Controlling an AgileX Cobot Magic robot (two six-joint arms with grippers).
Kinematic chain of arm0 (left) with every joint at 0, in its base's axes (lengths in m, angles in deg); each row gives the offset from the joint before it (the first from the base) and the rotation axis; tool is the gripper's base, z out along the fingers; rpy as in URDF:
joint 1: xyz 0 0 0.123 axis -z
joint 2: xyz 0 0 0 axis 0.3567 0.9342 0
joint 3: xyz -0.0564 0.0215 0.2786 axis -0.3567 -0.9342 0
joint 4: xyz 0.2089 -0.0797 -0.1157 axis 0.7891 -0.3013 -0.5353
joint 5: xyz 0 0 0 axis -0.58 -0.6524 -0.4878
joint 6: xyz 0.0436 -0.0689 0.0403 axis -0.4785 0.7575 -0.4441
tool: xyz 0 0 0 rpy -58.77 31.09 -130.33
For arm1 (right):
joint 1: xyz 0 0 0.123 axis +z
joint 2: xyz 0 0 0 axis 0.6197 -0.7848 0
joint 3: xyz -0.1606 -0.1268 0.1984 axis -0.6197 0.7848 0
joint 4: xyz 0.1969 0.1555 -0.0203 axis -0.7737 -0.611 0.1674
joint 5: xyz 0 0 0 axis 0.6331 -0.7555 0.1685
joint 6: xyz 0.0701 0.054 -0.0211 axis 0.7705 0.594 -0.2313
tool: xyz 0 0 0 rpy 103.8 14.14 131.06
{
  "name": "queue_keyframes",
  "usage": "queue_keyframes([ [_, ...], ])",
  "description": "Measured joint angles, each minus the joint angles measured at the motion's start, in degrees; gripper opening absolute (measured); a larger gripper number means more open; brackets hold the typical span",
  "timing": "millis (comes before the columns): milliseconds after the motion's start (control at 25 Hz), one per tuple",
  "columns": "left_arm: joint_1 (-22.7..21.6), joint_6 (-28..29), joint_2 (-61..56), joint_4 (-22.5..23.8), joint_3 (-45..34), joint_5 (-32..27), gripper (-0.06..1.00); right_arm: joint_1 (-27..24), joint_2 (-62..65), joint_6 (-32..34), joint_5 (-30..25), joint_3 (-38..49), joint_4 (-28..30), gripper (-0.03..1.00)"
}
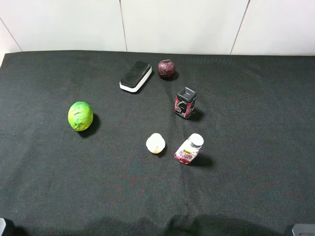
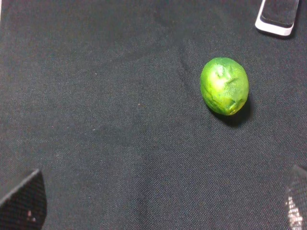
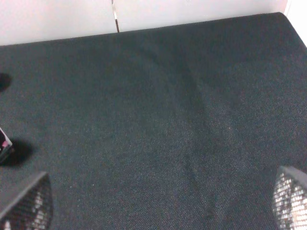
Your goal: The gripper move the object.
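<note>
The object, a small dark maroon ball (image 1: 166, 68), sits on the black cloth at the back centre, just right of a black-and-white eraser block (image 1: 136, 76). It shows in neither wrist view. Both arms are raised at the near edge; only small corners of them show in the exterior view, left (image 1: 4, 227) and right (image 1: 301, 229). In the left wrist view the left gripper (image 2: 158, 206) has its fingertips (image 2: 24, 201) wide apart with nothing between them. In the right wrist view the right gripper (image 3: 156, 201) also stands wide open over bare cloth. Both are far from the ball.
A green lime-like fruit (image 1: 80, 116) lies at the left, also in the left wrist view (image 2: 224, 86). A small dark red-and-black box (image 1: 185, 102) stands at the centre. A pale yellowish ball (image 1: 155, 143) and a tilted white-capped bottle (image 1: 189, 149) lie nearer. A white wall bounds the back.
</note>
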Motion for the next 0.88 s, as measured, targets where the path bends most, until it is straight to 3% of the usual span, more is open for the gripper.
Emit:
queue_keyframes([
  [880,0.0,0.0,0.0,0.0,0.0,0.0,0.98,0.0,0.0,0.0,0.0,0.0,0.0,0.69],
])
